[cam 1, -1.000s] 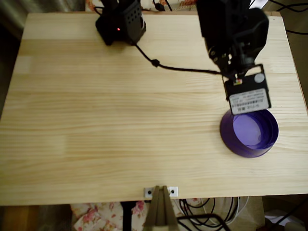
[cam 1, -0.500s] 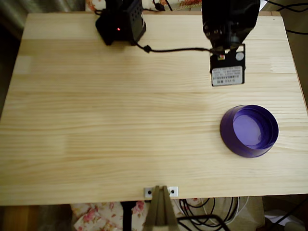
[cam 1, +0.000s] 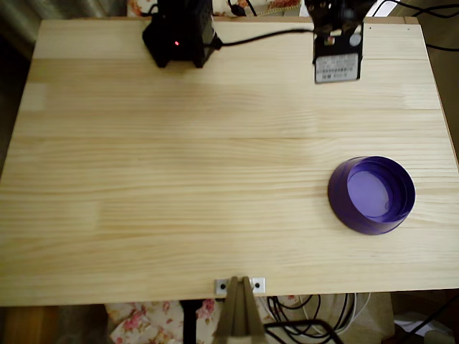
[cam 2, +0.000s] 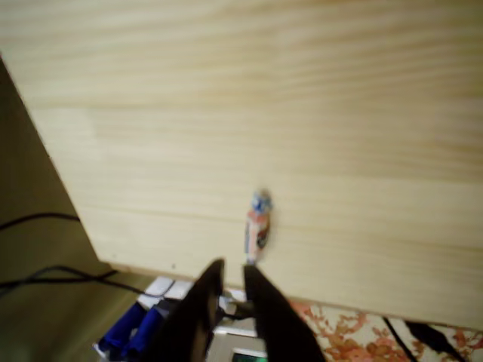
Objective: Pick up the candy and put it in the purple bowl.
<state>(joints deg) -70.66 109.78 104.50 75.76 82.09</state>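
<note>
The candy (cam 2: 258, 225), a small whitish wrapped sweet with pink and blue marks, lies on the wooden table close to its edge in the wrist view. It sits just beyond my gripper (cam 2: 232, 265), whose two dark fingers stand nearly together with nothing between them and do not touch it. In the overhead view the arm's wrist with its white label (cam 1: 336, 66) hangs over the table's far right edge and covers the spot beneath it. The purple bowl (cam 1: 337, 204) rests empty near the right side, well toward the front from the arm.
The arm's black base (cam 1: 179, 36) stands at the far edge with a black cable (cam 1: 265, 34) running to the wrist. A metal bracket (cam 1: 240, 286) is fixed at the front edge. Beyond the table edge by the candy are floral cloth (cam 2: 339, 332) and cables.
The arm has drawn back from above the bowl's far rim to the table's far edge. The bowl has not moved.
</note>
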